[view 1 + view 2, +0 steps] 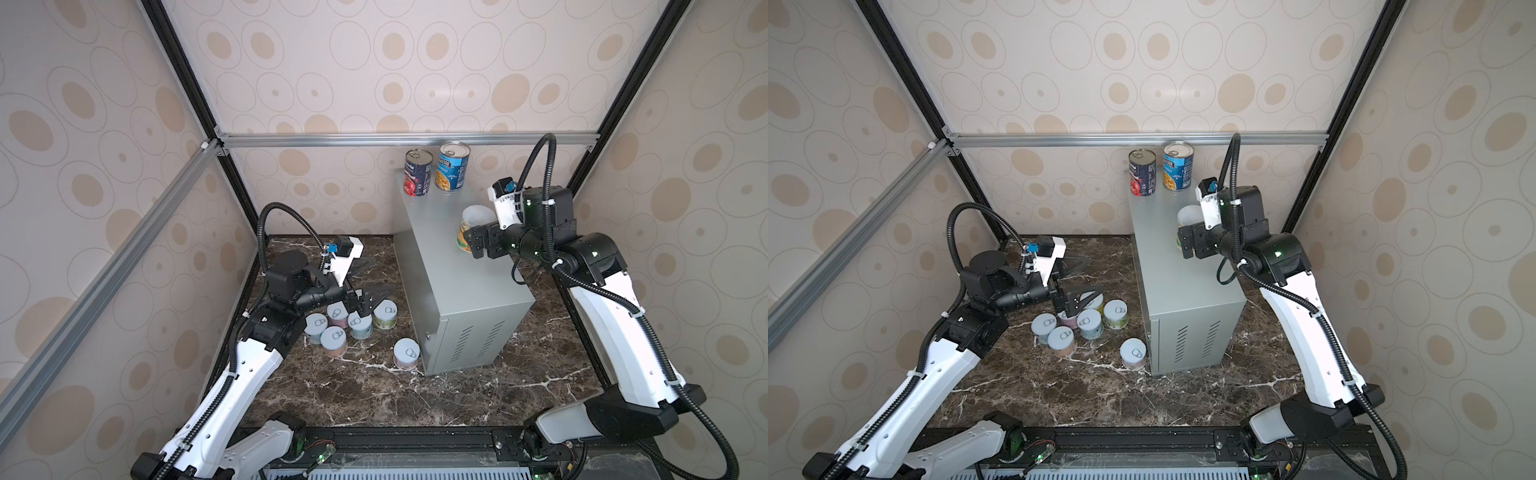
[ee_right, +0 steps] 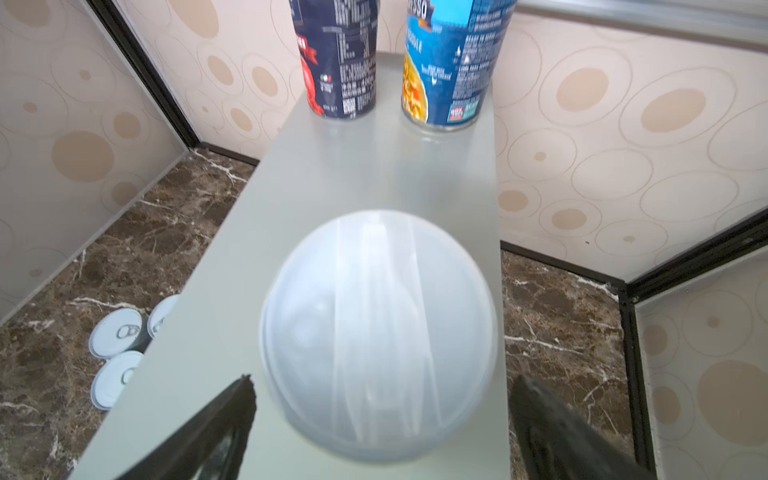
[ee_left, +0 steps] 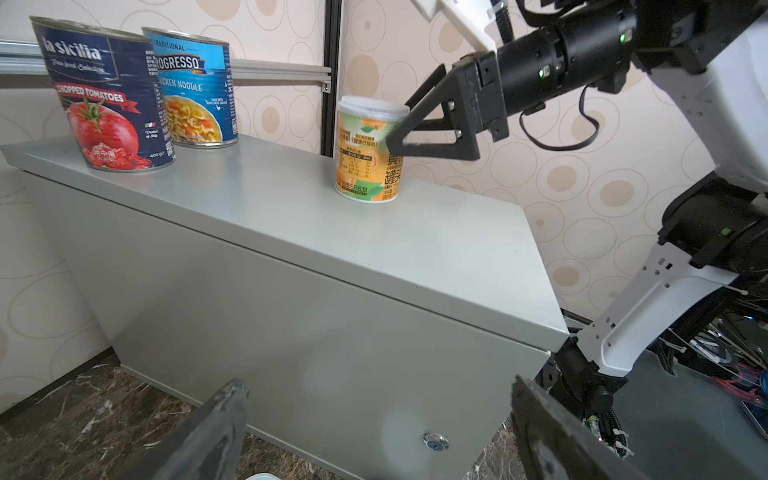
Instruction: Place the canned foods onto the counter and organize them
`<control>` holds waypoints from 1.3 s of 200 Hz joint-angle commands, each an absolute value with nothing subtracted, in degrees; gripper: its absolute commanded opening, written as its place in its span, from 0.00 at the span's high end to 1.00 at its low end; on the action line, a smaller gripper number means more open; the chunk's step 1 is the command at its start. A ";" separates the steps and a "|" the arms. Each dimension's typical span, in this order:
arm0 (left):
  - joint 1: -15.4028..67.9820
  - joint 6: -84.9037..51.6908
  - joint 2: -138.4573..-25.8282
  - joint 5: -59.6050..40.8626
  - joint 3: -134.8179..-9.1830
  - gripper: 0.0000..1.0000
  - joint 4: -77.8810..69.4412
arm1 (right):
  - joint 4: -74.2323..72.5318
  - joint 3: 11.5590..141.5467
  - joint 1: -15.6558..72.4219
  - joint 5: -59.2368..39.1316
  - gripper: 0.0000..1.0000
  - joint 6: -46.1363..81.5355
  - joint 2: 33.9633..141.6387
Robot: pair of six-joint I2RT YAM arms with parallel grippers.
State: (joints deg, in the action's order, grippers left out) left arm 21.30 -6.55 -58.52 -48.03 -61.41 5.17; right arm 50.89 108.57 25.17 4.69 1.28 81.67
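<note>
The counter (image 1: 440,249) is a tall grey metal box. On its far end stand a navy-red can (image 1: 417,172) and a blue-yellow can (image 1: 453,166). A green-yellow can with a white lid (image 1: 473,222) (image 3: 368,158) stands upright near the counter's right edge. My right gripper (image 1: 471,237) (image 2: 382,380) is open, its fingers either side of this can with gaps showing. Several short pastel cans (image 1: 349,324) cluster on the marble floor and one (image 1: 406,353) stands alone by the counter's front. My left gripper (image 1: 376,278) (image 3: 378,384) hangs open and empty above the cluster.
Dark marble floor (image 1: 374,399) surrounds the counter. Patterned walls and black frame posts (image 1: 241,199) close in the back and sides. The counter's front has vent slots and its left side a small lock (image 3: 435,441). Bare grey top lies between the tall cans and the green-yellow can.
</note>
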 commanded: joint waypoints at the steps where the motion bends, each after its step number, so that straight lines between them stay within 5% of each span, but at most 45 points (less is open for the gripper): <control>1: 21.64 -4.90 -57.31 -47.99 -61.16 0.02 3.63 | 43.13 104.58 25.35 5.79 0.03 2.61 79.50; 122: 21.63 -4.24 -57.28 -46.82 -59.72 0.02 3.68 | 25.42 100.84 20.32 5.70 0.33 4.58 87.87; 208: 21.60 -4.13 -57.21 -46.60 -59.06 0.02 3.23 | 32.41 125.33 18.19 2.54 0.36 2.60 107.57; 260: 21.24 -4.10 -57.48 -47.10 -59.08 0.02 2.81 | 32.27 125.55 18.19 2.25 0.34 2.74 108.42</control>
